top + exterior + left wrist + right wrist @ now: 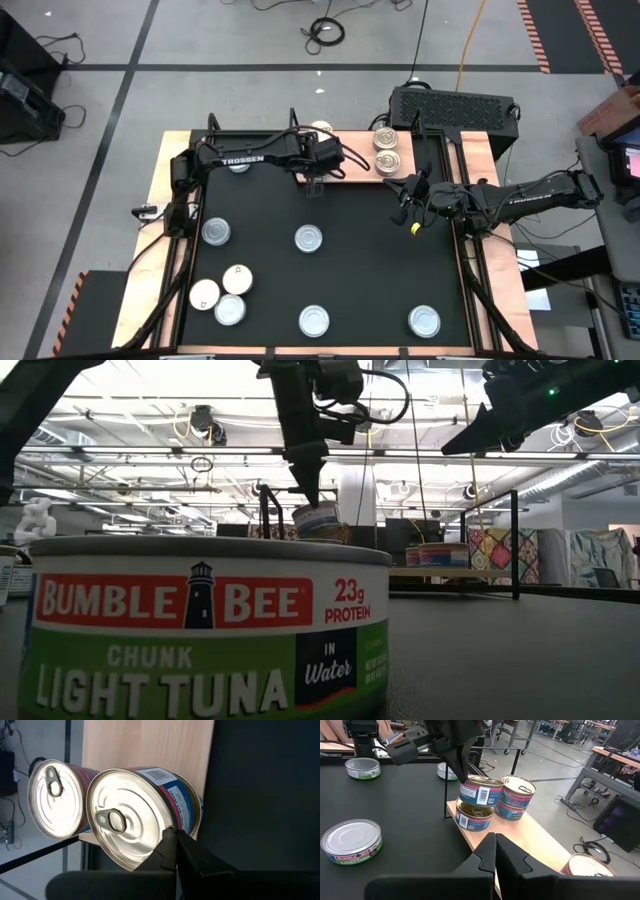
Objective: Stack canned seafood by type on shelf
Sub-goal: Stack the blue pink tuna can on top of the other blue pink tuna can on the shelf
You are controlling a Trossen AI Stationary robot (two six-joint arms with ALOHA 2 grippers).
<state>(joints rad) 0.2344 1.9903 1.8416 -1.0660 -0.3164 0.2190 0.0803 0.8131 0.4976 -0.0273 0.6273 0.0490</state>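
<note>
The left gripper (461,775) is pinching a pink-and-blue-labelled tin (481,791) just above a like tin (474,816) at the shelf's (540,837) near edge, beside a second two-high stack (515,797); release is best delayed until the rims are lined up and the held tin sits flat. The right gripper (410,208), pressed together on nothing, waits over the mat's (370,270) right edge. "BUMBLE BEE", "CHUNK LIGHT TUNA", "IN Water" and "23g PROTEIN" are read on a green-labelled tin (200,628) on the mat.
</note>
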